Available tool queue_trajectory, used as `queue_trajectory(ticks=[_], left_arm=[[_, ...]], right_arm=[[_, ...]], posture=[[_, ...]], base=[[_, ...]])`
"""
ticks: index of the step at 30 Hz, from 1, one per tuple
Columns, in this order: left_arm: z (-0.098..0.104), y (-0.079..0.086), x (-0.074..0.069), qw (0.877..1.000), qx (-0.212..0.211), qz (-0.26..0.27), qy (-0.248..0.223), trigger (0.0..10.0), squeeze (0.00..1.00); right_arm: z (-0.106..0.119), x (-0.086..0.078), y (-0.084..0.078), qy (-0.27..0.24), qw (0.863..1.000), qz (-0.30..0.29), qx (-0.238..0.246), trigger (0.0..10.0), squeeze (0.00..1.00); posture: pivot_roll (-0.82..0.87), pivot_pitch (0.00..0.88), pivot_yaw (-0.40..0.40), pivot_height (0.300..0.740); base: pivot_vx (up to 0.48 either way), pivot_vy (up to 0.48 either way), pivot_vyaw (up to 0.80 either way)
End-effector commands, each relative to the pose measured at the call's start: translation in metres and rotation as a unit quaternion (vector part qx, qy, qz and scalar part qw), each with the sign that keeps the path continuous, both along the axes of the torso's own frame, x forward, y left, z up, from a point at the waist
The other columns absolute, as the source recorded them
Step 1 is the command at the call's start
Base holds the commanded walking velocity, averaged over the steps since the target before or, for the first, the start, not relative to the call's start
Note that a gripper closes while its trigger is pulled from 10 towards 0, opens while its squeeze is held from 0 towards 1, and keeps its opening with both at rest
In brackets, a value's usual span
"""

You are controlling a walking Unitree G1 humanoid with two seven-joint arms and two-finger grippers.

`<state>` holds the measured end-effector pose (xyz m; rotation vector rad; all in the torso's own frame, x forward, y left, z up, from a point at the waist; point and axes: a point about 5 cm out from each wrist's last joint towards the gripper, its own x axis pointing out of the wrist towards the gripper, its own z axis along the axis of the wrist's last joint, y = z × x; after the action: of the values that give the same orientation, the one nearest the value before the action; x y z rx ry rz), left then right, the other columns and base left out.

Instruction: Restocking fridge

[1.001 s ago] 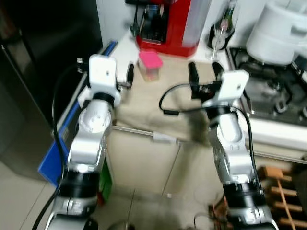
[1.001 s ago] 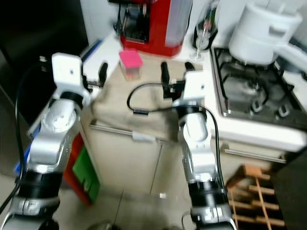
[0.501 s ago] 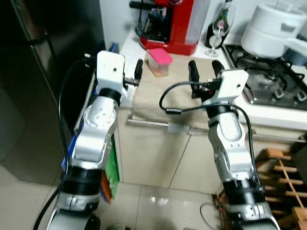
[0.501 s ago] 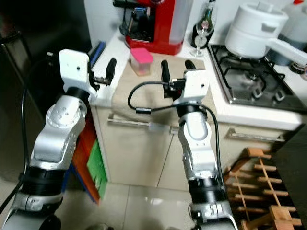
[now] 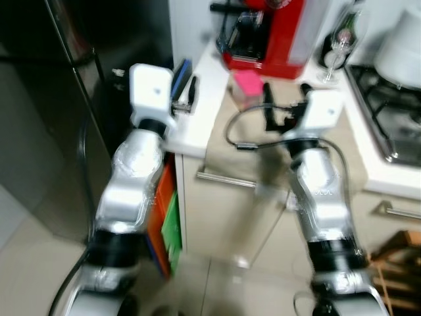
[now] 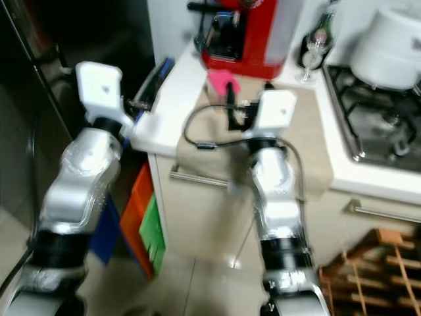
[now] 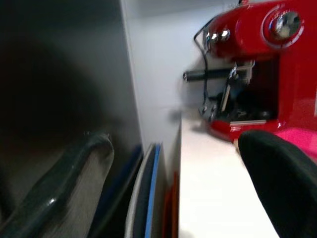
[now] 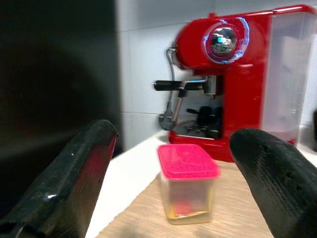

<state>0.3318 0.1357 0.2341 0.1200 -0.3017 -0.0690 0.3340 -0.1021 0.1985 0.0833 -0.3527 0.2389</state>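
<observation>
On the counter, pink-lidded container (image 8: 188,188), yellowish contents inside.

No legible text or labels.

Home kitchen — shown by red espresso machine (image 6: 253,33), gas hob (image 6: 381,122), white counter (image 6: 172,99), dark fridge (image 5: 72,112).

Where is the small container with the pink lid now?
The container with the pink lid stands on the beige counter, just in front of the red coffee machine. The open right tool is directly before it.
</observation>
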Motion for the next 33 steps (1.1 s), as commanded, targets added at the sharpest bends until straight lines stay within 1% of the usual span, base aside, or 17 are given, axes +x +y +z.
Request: queue_trajectory(ticks=[1,7,8,9,10,14,16,19,22,23,24,25,27,29,31,32,33], left_arm=[[0.009,-0.015,-0.002,0.999,0.012,-0.029,-0.017,10.0,0.0],[0.018,-0.016,0.0,0.995,0.021,-0.093,0.002,10.0,0.0],[0.022,-0.016,-0.001,0.993,0.022,-0.12,0.001,10.0,0.0],[0.024,-0.016,-0.002,0.991,0.024,-0.135,-0.002,10.0,0.0],[0.024,-0.016,-0.002,0.991,0.024,-0.135,-0.002,10.0,0.0],[0.026,-0.018,-0.007,0.981,0.053,-0.189,0.003,10.0,0.0],[0.025,-0.017,-0.007,0.979,0.064,-0.193,0.005,10.0,0.0],[0.025,-0.013,-0.006,0.982,0.056,-0.182,0.011,10.0,0.0],[0.024,-0.012,-0.009,0.985,0.022,-0.168,0.012,10.0,0.0],[0.024,-0.014,-0.012,0.989,-0.019,-0.144,0.003,10.0,0.0],[0.024,-0.014,-0.012,0.989,-0.019,-0.144,0.003,10.0,0.0],[0.023,-0.015,-0.014,0.991,-0.056,-0.123,-0.001,10.0,0.0],[0.023,-0.016,-0.016,0.99,-0.085,-0.11,-0.008,10.0,0.0],[0.023,-0.018,-0.02,0.992,-0.085,-0.088,-0.025,10.0,0.0],[0.012,-0.016,-0.022,0.995,-0.062,-0.08,-0.012,10.0,0.0],[0.006,-0.013,-0.024,0.995,-0.063,-0.077,-0.001,10.0,0.0],[0.006,-0.013,-0.024,0.995,-0.063,-0.077,-0.001,10.0,0.0]], right_arm=[[-0.001,0.002,-0.017,0.009,1.0,-0.027,0.009,10.0,1.0],[-0.006,0.008,-0.029,0.026,0.997,-0.075,-0.003,10.0,1.0],[-0.006,0.011,-0.032,0.032,0.996,-0.085,-0.008,10.0,0.94],[-0.006,0.012,-0.033,0.034,0.995,-0.09,-0.009,10.0,0.0],[-0.006,0.012,-0.033,0.034,0.995,-0.09,-0.009,10.0,0.0],[-0.005,0.021,-0.042,0.049,0.993,-0.108,-0.004,10.0,0.0],[-0.004,0.023,-0.047,0.048,0.992,-0.117,0.0,10.0,0.0],[-0.002,0.022,-0.051,0.043,0.991,-0.124,0.005,10.0,0.0],[-0.001,0.019,-0.049,0.035,0.991,-0.128,-0.008,10.0,0.0],[0.005,0.015,-0.047,0.015,0.992,-0.129,-0.01,10.0,0.0],[0.005,0.015,-0.047,0.015,0.992,-0.129,-0.01,10.0,0.0],[0.014,0.011,-0.048,-0.012,0.99,-0.142,-0.014,10.0,0.0],[0.022,0.006,-0.051,-0.033,0.987,-0.157,-0.016,10.0,0.0],[0.036,-0.007,-0.055,-0.068,0.982,-0.173,-0.029,10.0,0.0],[0.043,-0.027,-0.058,-0.092,0.979,-0.174,-0.05,10.0,0.0],[0.041,-0.034,-0.059,-0.089,0.979,-0.174,-0.062,10.0,0.0],[0.041,-0.034,-0.059,-0.089,0.979,-0.174,-0.062,10.0,0.0]], posture=[[0.01,0.0,-0.026,0.74],[0.03,0.0,-0.016,0.74],[0.03,0.0,-0.011,0.74],[0.03,0.0,-0.009,0.74],[0.03,0.0,-0.009,0.74],[0.05,0.0,-0.003,0.74],[0.06,0.0,-0.001,0.74],[0.06,0.0,0.002,0.74],[0.05,0.0,0.002,0.74],[0.05,0.0,0.004,0.74],[0.05,0.0,0.004,0.74],[0.04,0.0,0.003,0.74],[0.04,0.0,0.0,0.74],[0.03,0.0,-0.006,0.74],[0.01,0.0,-0.013,0.74],[0.0,0.0,-0.018,0.74],[0.0,0.0,-0.018,0.74]], base=[[0.0,0.0,0.0],[0.0,0.0,0.0],[0.0,0.0,0.0],[0.0,0.0,0.0],[0.0,0.0,0.0],[0.0,0.0,0.0],[0.0,0.0,0.0],[0.0,0.0,0.0],[0.0,0.0,0.0],[0.0,0.0,0.0],[0.0,0.0,0.0],[0.0,0.0,0.0],[0.0,0.0,0.0],[0.0,0.0,0.0],[0.0,0.0,0.0],[0.0,0.0,0.0],[0.0,0.0,0.0]])
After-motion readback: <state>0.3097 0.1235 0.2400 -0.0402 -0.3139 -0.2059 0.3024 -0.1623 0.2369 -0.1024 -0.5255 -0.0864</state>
